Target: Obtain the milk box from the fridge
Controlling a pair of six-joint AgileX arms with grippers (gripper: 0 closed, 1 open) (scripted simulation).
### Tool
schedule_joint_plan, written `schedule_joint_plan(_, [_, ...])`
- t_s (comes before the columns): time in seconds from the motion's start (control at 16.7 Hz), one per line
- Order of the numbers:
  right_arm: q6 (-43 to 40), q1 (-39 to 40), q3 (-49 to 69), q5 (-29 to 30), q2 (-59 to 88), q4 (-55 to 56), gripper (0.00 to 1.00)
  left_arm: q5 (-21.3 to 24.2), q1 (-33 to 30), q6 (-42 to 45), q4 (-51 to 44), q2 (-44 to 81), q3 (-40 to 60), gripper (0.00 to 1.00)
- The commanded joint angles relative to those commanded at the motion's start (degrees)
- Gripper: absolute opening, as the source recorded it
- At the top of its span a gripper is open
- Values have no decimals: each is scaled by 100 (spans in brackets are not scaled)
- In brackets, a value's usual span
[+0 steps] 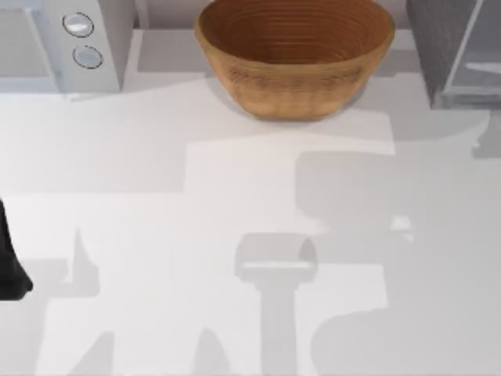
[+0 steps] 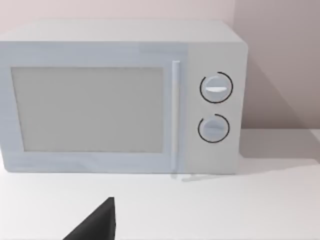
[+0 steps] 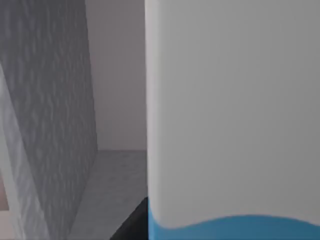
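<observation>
Right end effector (image 3: 131, 226) sits hard up against the milk box (image 3: 230, 100), with just a dark sliver of it showing at the carton's foot. I cannot tell whether it is wide, narrow or already clamped on the carton. The milk box stands upright and very close to the right wrist camera: a white face with the sky-blue band beginning lower down. It appears to be inside the fridge (image 3: 50, 100), whose speckled grey wall rises beside it with a clear gap between, and a pale floor runs back to the rear wall.

I judge the step in hand to be the grasp and withdrawal. To do it well, the grip should be on the carton's flat sides, square and centred, not on an edge where the box could twist. Then it should draw straight back out through the opening — no sideways drift toward the speckled wall, and the carton kept upright.

On the counter (image 1: 235, 196) in the top view, the fridge (image 1: 446, 47) stands at about 2 o'clock, a woven basket (image 1: 293, 55) at 12 and a white two-dial appliance (image 1: 78, 39) at 11. The left end effector (image 2: 95, 225) is parked at 9 o'clock, facing that appliance, and I cannot tell its opening either.
</observation>
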Motion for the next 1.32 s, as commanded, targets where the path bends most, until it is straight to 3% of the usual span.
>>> schedule_joint_plan(0.78, [-54, 1146, -2913, 1068, -7357, -4218, 0, 0, 0, 0, 0, 0, 0, 100])
schedule_joint_plan(1.02, [-89, 1370, -3371, 1270, -8389, -4926, 0, 0, 0, 0, 0, 0, 0, 100])
schedule_joint_plan(1.32, [-96, 1406, -3437, 1303, -8539, -5032, 0, 0, 0, 0, 0, 0, 0, 100])
